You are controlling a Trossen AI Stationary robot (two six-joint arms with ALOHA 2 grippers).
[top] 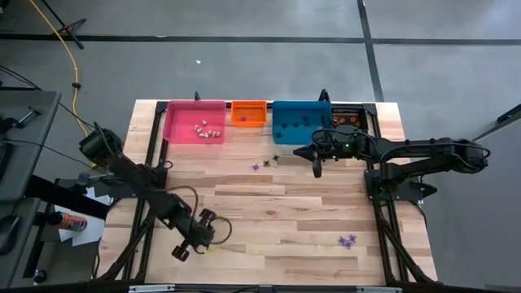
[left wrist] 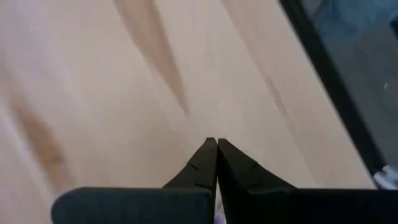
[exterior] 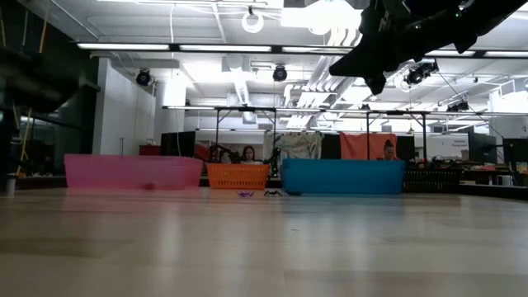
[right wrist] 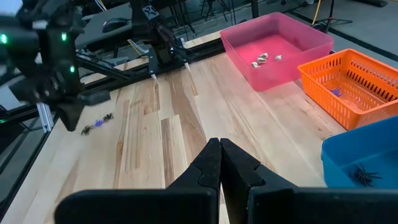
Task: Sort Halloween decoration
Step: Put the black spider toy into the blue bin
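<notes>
Fingers (left wrist: 211,163) of the left gripper (top: 201,230) are pressing together low at the desk's (top: 269,220) near edge, probably pinching a trinket too tiny to confirm. The right gripper (top: 317,168), likewise closed and empty, is hovering near the blue bin (top: 299,120), while loose Halloween decoration (top: 348,241) is lying scattered on the wood

A robotics lab or workshop in an open industrial hall — exposed ceiling ducts (exterior: 247,78), strip lights and a grey concrete floor (top: 260,57). Metal-framed benches (exterior: 330,111) — with seated people (exterior: 247,153) — stand behind the wooden table (top: 269,212).
</notes>
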